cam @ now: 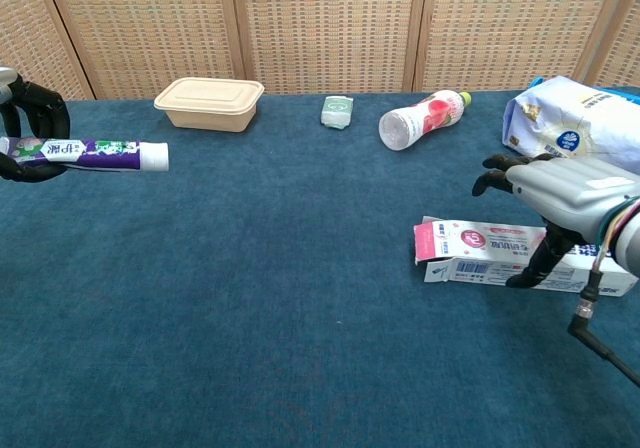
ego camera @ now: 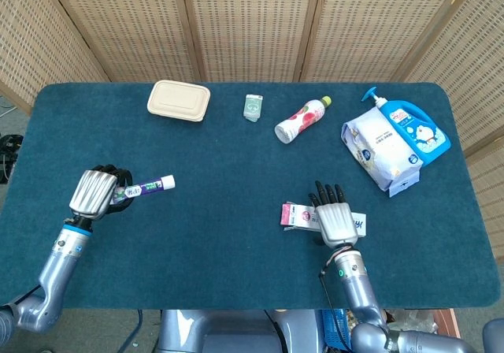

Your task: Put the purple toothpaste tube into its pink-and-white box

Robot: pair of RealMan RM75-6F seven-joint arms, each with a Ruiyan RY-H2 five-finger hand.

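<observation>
The purple toothpaste tube (ego camera: 146, 186) is held at its tail end by my left hand (ego camera: 96, 191) at the table's left, white cap pointing right. In the chest view the tube (cam: 98, 152) lies level above the cloth in that left hand (cam: 28, 128). The pink-and-white box (ego camera: 301, 216) lies flat at the front right, open flap end to the left. My right hand (ego camera: 335, 221) hovers over the box's middle with its fingers spread. In the chest view the right hand (cam: 562, 192) arches over the box (cam: 476, 251), thumb down along the near side; no firm grip shows.
Along the back stand a beige lidded container (ego camera: 179, 100), a small green pack (ego camera: 253, 107) and a lying pink-labelled bottle (ego camera: 302, 120). A white bag (ego camera: 379, 150) and a blue pump bottle (ego camera: 417, 128) sit at the back right. Blue cloth lies between tube and box.
</observation>
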